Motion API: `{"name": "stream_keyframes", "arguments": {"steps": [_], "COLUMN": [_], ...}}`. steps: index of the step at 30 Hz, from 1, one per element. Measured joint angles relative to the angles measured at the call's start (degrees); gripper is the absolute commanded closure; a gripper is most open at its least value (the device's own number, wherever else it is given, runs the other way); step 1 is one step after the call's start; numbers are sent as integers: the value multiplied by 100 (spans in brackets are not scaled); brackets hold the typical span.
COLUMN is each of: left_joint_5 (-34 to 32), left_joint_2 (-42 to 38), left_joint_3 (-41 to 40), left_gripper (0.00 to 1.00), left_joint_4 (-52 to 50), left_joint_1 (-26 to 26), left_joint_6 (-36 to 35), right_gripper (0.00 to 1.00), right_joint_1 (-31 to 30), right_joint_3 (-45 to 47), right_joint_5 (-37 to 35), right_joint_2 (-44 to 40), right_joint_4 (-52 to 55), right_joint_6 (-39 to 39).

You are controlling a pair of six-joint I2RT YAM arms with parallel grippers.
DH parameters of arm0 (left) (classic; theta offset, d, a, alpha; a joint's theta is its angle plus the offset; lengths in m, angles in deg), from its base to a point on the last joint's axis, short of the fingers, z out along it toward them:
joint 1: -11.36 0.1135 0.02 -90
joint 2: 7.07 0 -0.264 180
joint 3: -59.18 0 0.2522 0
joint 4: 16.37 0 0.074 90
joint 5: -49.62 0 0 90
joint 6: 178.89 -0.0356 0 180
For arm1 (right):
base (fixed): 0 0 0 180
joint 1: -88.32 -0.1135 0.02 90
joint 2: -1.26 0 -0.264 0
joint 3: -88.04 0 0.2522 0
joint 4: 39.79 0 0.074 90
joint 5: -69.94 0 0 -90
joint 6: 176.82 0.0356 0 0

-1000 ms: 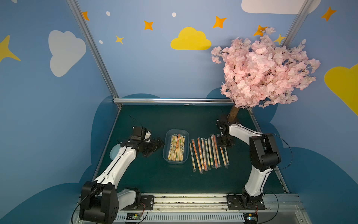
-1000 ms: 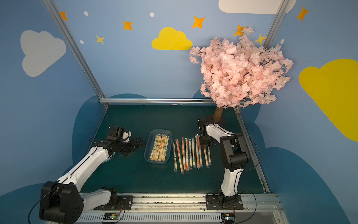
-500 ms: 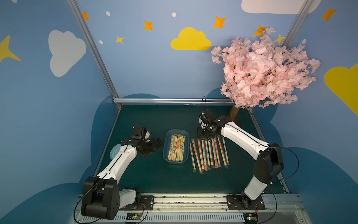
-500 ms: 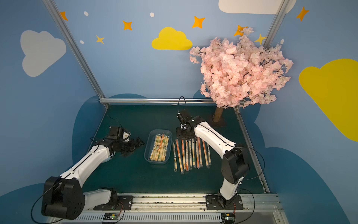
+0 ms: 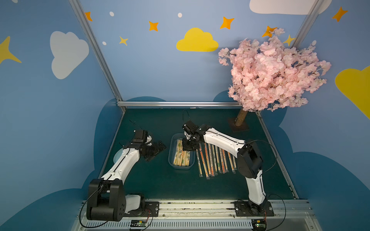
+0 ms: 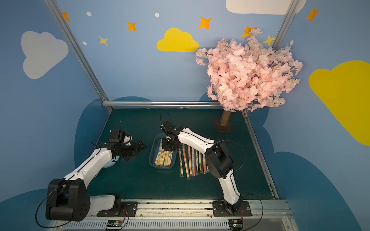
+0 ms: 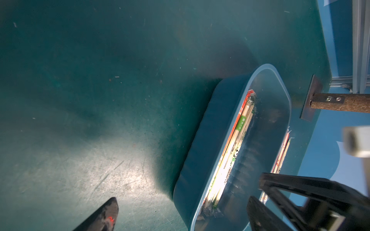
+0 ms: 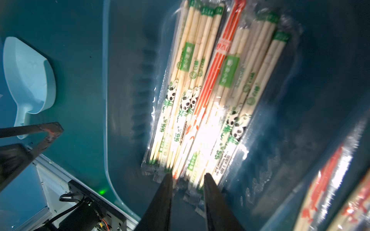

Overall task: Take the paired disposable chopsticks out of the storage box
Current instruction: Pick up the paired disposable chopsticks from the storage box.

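Hazard: right fingers (image 8: 166,194), narrowly parted and gripping nothing clearly, sit at the far sleeve ends of the paired disposable chopsticks (image 8: 200,96) in the storage box (image 7: 200,152) and may pinch only slippery film or 2 overlapped pairs, then drop them; left fingers (image 7: 103,217) hover wide apart, left of the box.
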State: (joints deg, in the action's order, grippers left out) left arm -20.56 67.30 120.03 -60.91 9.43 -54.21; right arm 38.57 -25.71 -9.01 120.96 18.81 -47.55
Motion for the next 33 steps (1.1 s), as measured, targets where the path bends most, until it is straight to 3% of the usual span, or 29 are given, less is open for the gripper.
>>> {"name": "stream_keyframes", "arguments": {"steps": [27,30,33], "left_joint_5": [160,164,162], "left_joint_2": [-197,-221,-238], "left_joint_3": [-195,-247,-275], "left_gripper": [0,0,0], "left_joint_4": [50,79,79], "left_joint_1": [81,83,87], "left_joint_6": [-48,-46,-46], "right_gripper": [71,77,90], "right_joint_1": [-46,-37,-20], "right_joint_3": [-1073,-1200,-1222], "right_joint_5": [101,90,85], "right_joint_2": [1405,1469,1486], "right_joint_4": [223,297,330], "right_joint_6": [227,216,203]}}
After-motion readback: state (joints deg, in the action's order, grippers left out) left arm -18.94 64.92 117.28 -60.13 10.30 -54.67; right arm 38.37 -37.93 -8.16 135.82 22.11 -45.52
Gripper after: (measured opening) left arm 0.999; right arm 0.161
